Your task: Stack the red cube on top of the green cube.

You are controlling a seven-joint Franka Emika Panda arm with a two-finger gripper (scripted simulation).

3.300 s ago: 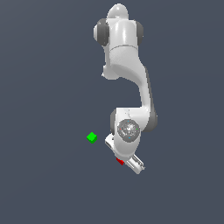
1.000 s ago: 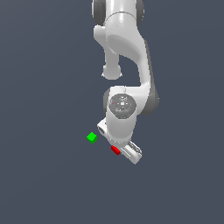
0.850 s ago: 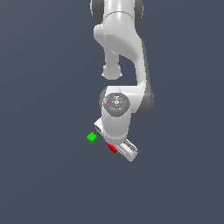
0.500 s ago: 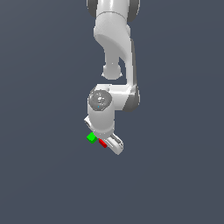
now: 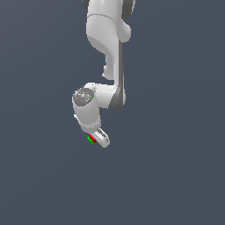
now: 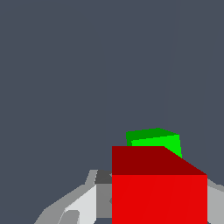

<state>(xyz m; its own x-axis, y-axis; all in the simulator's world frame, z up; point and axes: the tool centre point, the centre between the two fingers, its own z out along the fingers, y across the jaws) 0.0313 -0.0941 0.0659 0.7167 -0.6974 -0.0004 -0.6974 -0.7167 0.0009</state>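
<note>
Red cube (image 6: 159, 199): plain bright red, uniform, no marks; the face toward the wrist camera is brightly lit, the face above it a darker red. It fills much of the wrist view and is cut off by the frame edge. In the exterior view the red cube (image 5: 92, 138) is only a thin sliver at the tip of the white Panda arm (image 5: 105, 52).

Green cube (image 6: 154, 141): plain bright green, no marks. In the wrist view only its upper part shows beyond the red cube; the rest is hidden behind it. In the exterior view the green cube (image 5: 90, 140) is a small speck touching the red sliver, on the side away from the arm.

Hard to make out: whether the two cubes are in contact or one merely overlaps the other in line of sight. The red cube is partly masked by the gripper, and the green cube mostly by the red cube, in the exterior view.

Gripper (image 5: 97, 137): grey-white finger (image 6: 83, 202) visible beside the red cube, the other finger only at the frame edge. The jaws are clamped on the red cube.
</note>
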